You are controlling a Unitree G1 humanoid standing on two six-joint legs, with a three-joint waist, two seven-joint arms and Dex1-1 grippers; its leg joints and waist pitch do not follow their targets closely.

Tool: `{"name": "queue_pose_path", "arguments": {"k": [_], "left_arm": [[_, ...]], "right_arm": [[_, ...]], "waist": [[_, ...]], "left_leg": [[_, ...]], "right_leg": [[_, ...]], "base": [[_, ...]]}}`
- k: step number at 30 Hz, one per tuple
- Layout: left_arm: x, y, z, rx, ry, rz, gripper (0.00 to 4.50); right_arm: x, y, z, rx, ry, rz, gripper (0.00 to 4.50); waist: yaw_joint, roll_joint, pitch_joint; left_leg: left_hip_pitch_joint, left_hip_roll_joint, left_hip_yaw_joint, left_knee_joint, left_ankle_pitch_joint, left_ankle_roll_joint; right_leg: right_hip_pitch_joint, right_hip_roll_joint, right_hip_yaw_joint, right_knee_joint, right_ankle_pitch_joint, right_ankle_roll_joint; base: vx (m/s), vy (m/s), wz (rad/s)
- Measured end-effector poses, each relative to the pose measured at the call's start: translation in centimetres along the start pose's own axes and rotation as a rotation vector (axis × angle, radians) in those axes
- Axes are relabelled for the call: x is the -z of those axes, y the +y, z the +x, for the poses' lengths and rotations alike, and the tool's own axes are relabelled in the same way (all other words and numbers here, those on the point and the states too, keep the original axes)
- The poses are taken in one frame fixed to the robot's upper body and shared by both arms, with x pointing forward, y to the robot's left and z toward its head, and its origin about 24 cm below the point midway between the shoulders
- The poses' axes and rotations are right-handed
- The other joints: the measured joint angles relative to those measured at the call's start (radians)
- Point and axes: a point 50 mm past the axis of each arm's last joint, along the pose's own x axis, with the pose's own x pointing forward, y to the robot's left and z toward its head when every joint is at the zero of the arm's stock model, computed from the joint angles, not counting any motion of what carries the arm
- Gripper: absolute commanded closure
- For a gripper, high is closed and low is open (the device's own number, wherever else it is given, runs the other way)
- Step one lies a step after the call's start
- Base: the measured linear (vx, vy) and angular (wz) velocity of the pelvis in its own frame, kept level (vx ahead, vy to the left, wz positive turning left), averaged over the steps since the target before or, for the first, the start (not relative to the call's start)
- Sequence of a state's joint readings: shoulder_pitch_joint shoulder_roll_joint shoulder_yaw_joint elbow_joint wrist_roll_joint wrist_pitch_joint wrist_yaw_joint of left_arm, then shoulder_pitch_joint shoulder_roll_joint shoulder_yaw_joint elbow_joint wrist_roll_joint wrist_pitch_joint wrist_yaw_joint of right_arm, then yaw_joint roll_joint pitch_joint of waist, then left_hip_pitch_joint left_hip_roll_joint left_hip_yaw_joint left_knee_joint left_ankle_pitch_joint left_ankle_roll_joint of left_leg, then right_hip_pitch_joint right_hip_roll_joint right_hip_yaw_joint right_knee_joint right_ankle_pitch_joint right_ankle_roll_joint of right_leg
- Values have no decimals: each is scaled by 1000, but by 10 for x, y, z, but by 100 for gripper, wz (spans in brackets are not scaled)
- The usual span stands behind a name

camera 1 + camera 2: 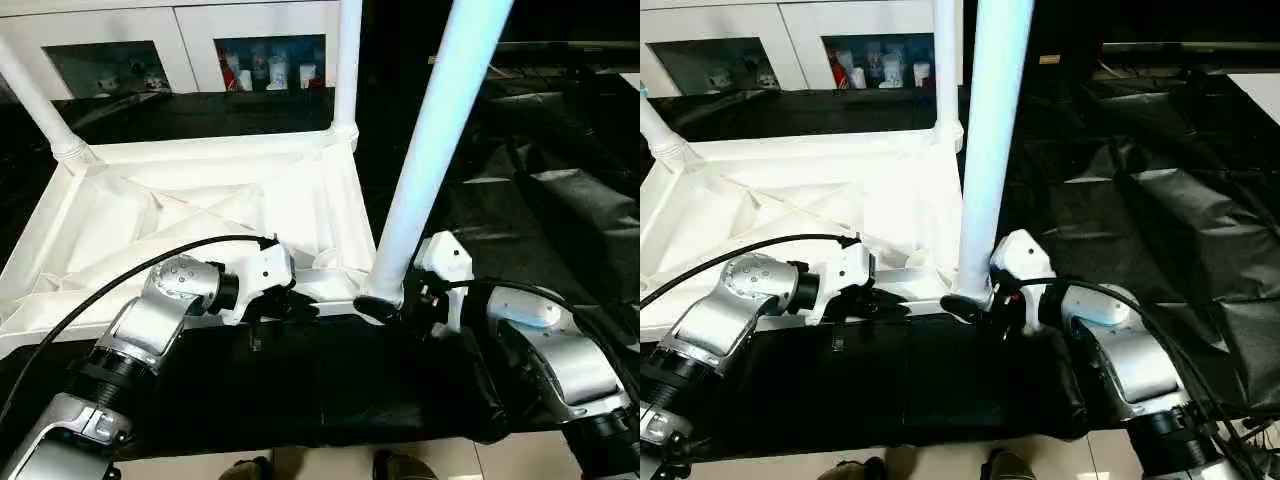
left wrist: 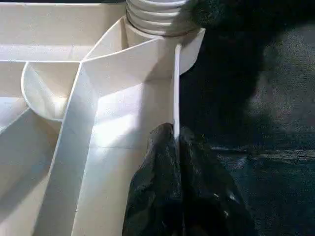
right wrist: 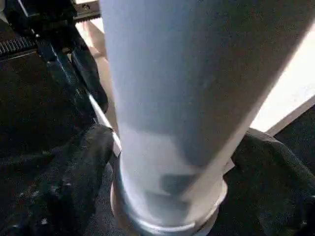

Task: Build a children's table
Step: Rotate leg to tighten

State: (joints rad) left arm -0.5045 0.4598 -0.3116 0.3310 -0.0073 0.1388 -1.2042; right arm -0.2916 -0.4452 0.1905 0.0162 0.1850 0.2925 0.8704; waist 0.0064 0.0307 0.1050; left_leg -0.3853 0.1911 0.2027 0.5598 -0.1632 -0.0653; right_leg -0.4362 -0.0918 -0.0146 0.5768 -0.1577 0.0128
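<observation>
While left tool (image 2: 176, 147) pinches tabletop (image 1: 200, 215) rim, right tool (image 3: 167, 162) straddles leg (image 1: 430, 150) (wide), cabinet (image 1: 200, 40) behind

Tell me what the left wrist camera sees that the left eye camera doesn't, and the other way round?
Left wrist view: up close, the left gripper pinching the thin rim wall, and ridges on the near leg. Left eye view: three legs standing up, the right gripper by the near leg, a cabinet behind. Both: the upside-down table top and its corner socket.
</observation>
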Motion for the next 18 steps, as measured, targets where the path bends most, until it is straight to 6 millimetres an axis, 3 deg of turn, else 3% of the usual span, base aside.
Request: {"name": "queue_pose_path", "arguments": {"k": [4, 5, 8, 11, 18], "left_arm": [[0, 0, 0, -9, 3, 1, 450], [0, 0, 0, -13, 3, 1, 450], [1, 0, 0, -18, 3, 0, 450], [1, 0, -1, -19, 4, -1, 450], [1, 0, -2, -23, 9, -1, 450]], "right_arm": [[0, 0, 2, -16, 0, -5, 89], [-1, -2, 3, -26, 2, -10, 120], [0, -3, 4, -31, 6, -14, 125], [0, -3, 4, -34, 10, -15, 168], [0, -5, 7, -51, 19, -30, 189]], "waist": [[-1, -3, -1], [-2, -6, -1], [-2, -9, -3], [-2, -13, -4], [-3, -19, -6]], "left_leg": [[0, 0, 0, 3, 0, 0], [0, 0, 0, 4, 0, 0], [0, 0, 0, 4, 0, 0], [0, 0, 0, 4, 0, 0], [0, 1, 0, 6, 1, 2]], "right_leg": [[1, 0, 0, 1, 0, 0], [1, 0, 0, 1, 1, -1], [1, 0, 1, 1, 1, -1], [1, 0, 0, 2, 1, -1], [1, 0, 1, 3, 1, -1]], "base": [[0, 0, 0], [0, 0, 0], [0, 0, 0], [0, 0, 0], [0, 0, 0]]}}
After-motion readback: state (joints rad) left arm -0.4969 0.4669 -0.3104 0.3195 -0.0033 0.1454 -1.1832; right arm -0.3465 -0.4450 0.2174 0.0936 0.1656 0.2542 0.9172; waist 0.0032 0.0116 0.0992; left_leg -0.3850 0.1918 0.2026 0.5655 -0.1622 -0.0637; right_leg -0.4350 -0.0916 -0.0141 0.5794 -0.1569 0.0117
